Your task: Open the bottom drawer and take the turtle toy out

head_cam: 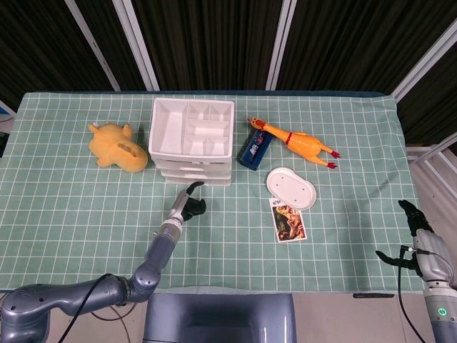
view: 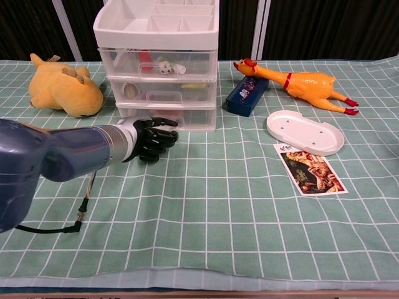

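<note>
A white drawer unit (head_cam: 191, 140) (view: 159, 65) with three clear drawers stands at the back left of the table. Its bottom drawer (view: 188, 116) is closed; something pinkish shows faintly through it, and I cannot make out the turtle toy. My left hand (head_cam: 188, 207) (view: 153, 137) hovers just in front of the bottom drawer, fingers loosely curled and pointing toward the drawer front, holding nothing. My right hand (head_cam: 421, 246) hangs off the table's right edge with fingers spread and empty.
A yellow plush toy (head_cam: 118, 146) lies left of the drawers. Right of them are a blue box (head_cam: 254, 148), a rubber chicken (head_cam: 296, 142), a white oval dish (head_cam: 292, 187) and a picture card (head_cam: 289, 221).
</note>
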`<action>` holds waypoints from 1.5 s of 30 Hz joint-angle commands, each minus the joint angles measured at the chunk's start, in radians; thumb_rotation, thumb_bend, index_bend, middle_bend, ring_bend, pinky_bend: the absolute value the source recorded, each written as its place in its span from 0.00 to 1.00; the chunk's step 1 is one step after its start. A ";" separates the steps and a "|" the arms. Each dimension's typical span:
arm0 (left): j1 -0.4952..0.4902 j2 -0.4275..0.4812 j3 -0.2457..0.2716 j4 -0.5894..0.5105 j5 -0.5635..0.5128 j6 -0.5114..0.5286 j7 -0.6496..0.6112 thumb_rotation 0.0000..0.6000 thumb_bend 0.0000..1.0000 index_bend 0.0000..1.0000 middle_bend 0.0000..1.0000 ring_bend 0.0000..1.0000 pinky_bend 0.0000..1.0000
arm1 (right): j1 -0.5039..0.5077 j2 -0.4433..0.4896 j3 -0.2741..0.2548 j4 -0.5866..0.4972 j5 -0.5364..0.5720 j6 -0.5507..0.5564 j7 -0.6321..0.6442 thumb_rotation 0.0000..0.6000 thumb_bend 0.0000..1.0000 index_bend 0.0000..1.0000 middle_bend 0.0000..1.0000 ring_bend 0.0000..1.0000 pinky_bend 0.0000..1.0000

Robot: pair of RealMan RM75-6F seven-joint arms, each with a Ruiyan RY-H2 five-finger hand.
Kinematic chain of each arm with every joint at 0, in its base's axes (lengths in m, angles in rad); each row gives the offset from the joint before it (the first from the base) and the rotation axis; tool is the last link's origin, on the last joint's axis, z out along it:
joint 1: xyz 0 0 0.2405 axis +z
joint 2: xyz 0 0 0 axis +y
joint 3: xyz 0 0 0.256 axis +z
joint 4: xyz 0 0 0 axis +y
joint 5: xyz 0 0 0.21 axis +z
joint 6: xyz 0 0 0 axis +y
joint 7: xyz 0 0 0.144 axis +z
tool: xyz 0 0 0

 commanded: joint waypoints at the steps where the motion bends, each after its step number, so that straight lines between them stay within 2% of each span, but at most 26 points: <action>1: -0.004 -0.008 -0.009 0.011 -0.006 -0.008 -0.012 1.00 0.64 0.10 0.92 0.94 1.00 | 0.000 0.000 0.000 0.000 0.001 -0.001 0.001 1.00 0.13 0.00 0.00 0.00 0.18; 16: -0.030 -0.049 -0.046 0.077 -0.013 -0.047 -0.065 1.00 0.64 0.13 0.93 0.95 1.00 | 0.001 0.001 0.001 -0.001 0.004 -0.005 0.001 1.00 0.13 0.00 0.00 0.00 0.18; 24: -0.042 -0.062 -0.053 0.102 0.002 -0.056 -0.079 1.00 0.64 0.19 0.93 0.95 1.00 | 0.001 0.002 0.001 -0.002 0.006 -0.007 0.001 1.00 0.13 0.00 0.00 0.00 0.18; 45: -0.016 -0.045 0.009 0.036 0.011 -0.045 -0.059 1.00 0.64 0.20 0.93 0.95 1.00 | 0.000 0.001 0.000 -0.003 0.004 -0.004 -0.003 1.00 0.13 0.00 0.00 0.00 0.18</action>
